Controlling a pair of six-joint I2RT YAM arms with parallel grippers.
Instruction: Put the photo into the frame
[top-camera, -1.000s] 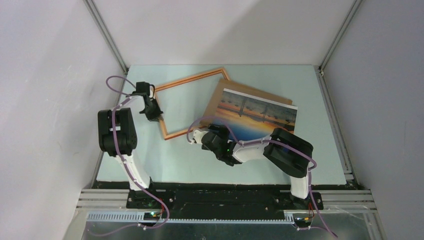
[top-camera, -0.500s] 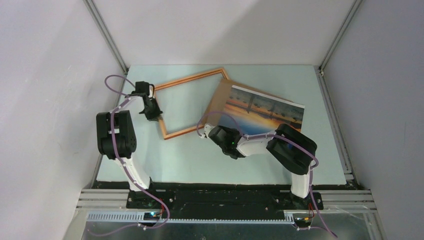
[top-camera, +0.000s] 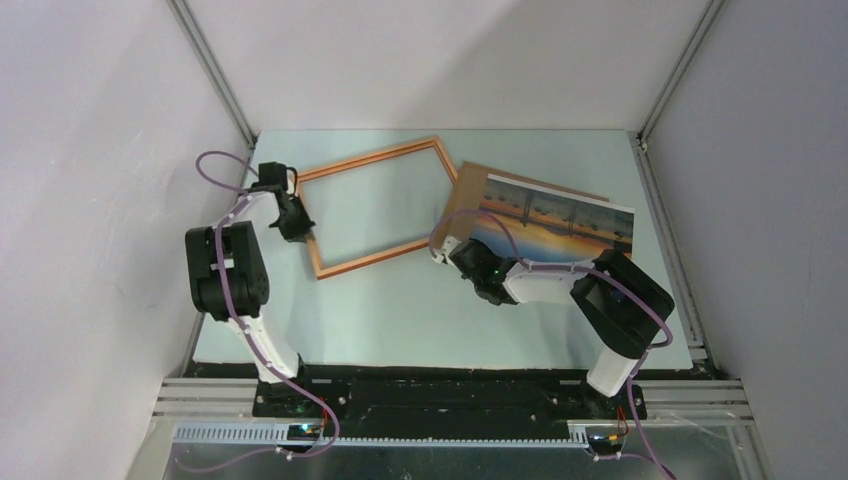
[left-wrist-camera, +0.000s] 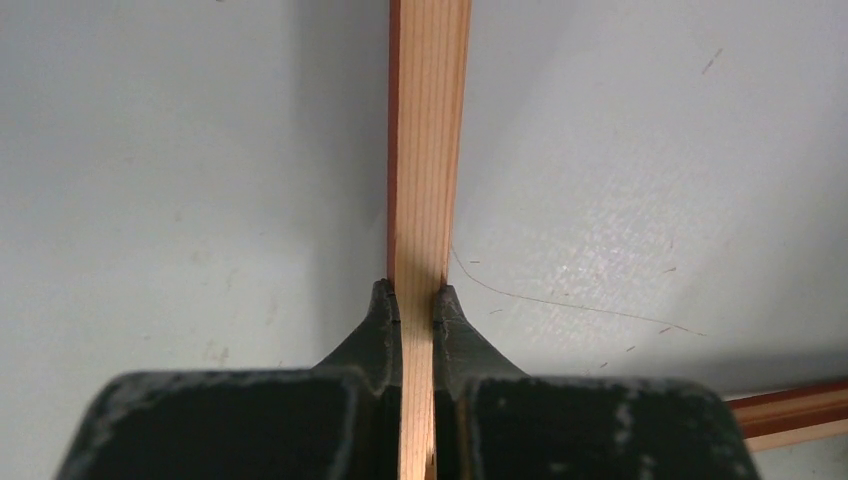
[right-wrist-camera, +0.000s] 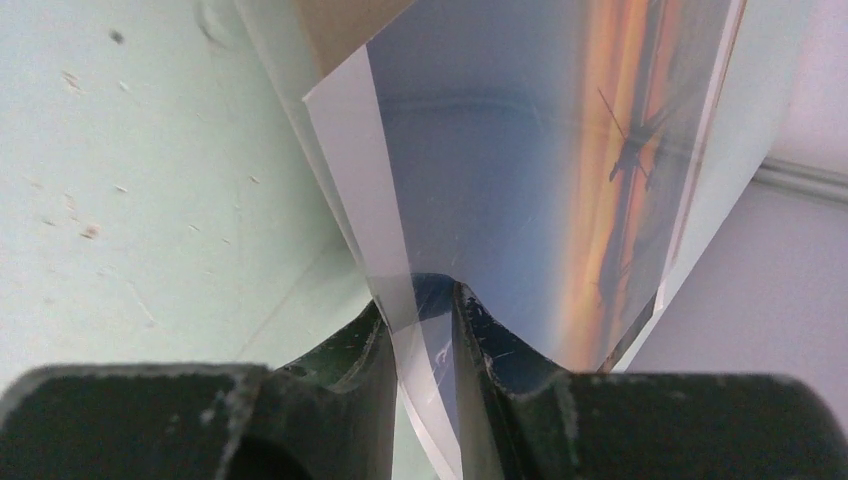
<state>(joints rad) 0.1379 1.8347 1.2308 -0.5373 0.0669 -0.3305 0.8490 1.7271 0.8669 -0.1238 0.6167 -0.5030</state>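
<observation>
Pinching the left rail of the frame (top-camera: 368, 159), the left hand (left-wrist-camera: 417, 300) is closed on the wood. The right hand (right-wrist-camera: 430, 300) clamps the near edge of the photo (top-camera: 555, 225), which sits over a brown board (top-camera: 462, 195) beside the frame. Both are grasped; placing the photo inside is not yet done.

From overhead I get soft, even light from above. The pale table (top-camera: 400, 310) is bright, and the arms throw only faint shadows on it. A broad dim band slants across the back wall (top-camera: 400, 60). On the left wrist view a hazy sheen lies on the table right of the frame (left-wrist-camera: 430, 150). Its wood grain is sharp, and a thin shadow runs along its left edge. The left gripper (left-wrist-camera: 412, 297) reads as near-black, with little detail. On the right wrist view the glossy photo (right-wrist-camera: 520, 180) carries a bluish glare and goes soft near the lens.
</observation>
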